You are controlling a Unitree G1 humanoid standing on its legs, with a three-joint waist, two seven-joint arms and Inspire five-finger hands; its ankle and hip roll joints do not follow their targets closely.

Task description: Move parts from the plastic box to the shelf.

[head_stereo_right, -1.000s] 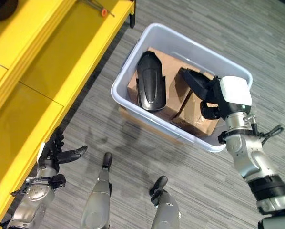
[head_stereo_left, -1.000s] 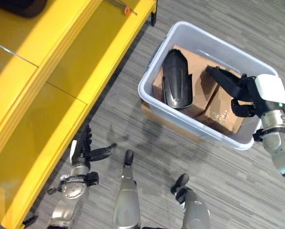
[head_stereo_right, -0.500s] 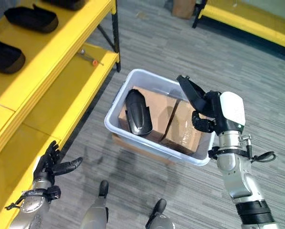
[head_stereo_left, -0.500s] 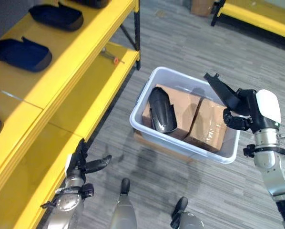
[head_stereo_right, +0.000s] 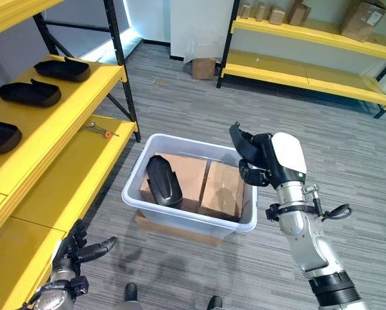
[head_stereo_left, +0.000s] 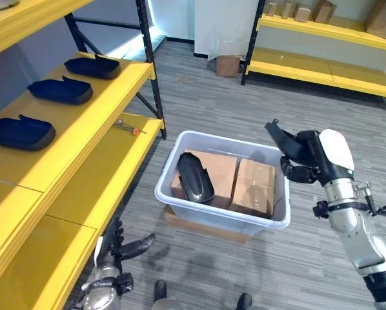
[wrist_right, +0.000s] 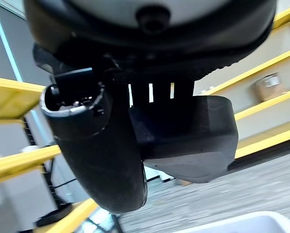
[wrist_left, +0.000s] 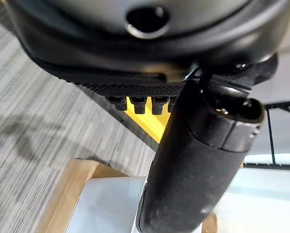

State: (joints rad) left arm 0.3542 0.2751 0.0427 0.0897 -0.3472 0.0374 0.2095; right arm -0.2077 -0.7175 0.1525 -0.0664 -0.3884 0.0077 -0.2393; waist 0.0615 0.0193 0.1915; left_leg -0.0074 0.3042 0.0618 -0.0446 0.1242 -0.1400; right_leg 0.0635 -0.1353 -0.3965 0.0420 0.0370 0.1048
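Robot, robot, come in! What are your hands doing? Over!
Right hand shut on black part, held above plastic box. Left hand open, low beside shelf. Second part in box.

your right hand (head_stereo_right: 265, 161) now lifts the black part (head_stereo_right: 243, 143) clear above the plastic box (head_stereo_right: 192, 223), camera tilted up toward the shelf (head_stereo_right: 57, 139)

A small orange-tipped tool (head_stereo_left: 130, 127) lies near 2 cardboard boxes (head_stereo_right: 194, 178), others (head_stereo_left: 296, 11) far off.

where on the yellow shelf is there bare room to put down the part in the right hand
The shelf's upper level has bare room beside three dark parts in a row. The lower level is mostly bare, from the small tool near its far end back toward the left hand.
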